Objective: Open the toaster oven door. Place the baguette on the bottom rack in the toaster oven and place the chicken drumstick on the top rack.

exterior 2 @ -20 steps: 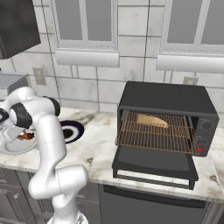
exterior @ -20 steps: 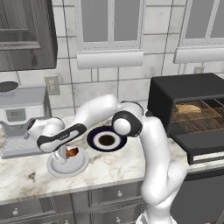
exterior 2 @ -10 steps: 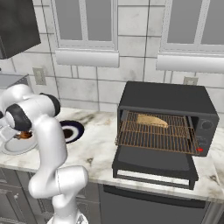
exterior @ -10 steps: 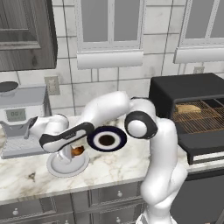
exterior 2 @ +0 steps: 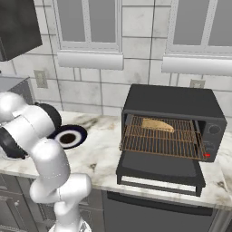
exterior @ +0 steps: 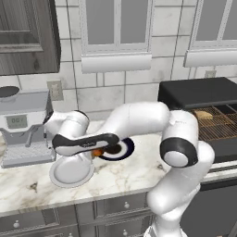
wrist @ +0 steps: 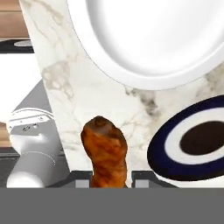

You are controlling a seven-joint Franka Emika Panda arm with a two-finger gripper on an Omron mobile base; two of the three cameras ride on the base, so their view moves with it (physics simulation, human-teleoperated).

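Observation:
My gripper [wrist: 107,180] is shut on the chicken drumstick [wrist: 105,153], a reddish-brown glazed piece that stands up between the fingertips. It hangs a little above the counter, between an empty white plate [wrist: 153,39] and a dark blue plate [wrist: 192,146]. In the left base view the drumstick [exterior: 96,152] shows as an orange spot at the hand. The black toaster oven [exterior 2: 174,102] stands at the right with its door [exterior 2: 158,168] folded down flat. The tan baguette [exterior 2: 157,124] lies on a wire rack [exterior 2: 158,144] inside. I cannot tell the top rack from the bottom rack.
A silver-grey coffee machine [exterior: 23,127] stands at the far left, close behind the white plate [exterior: 71,172]. The blue plate [exterior: 124,148] lies on the marble counter [exterior: 129,173] between the hand and the oven [exterior: 203,95]. Wall cabinets hang above.
The hand has risen and moved right with the drumstick, off the white plate and towards the blue plate. The white plate is left empty.

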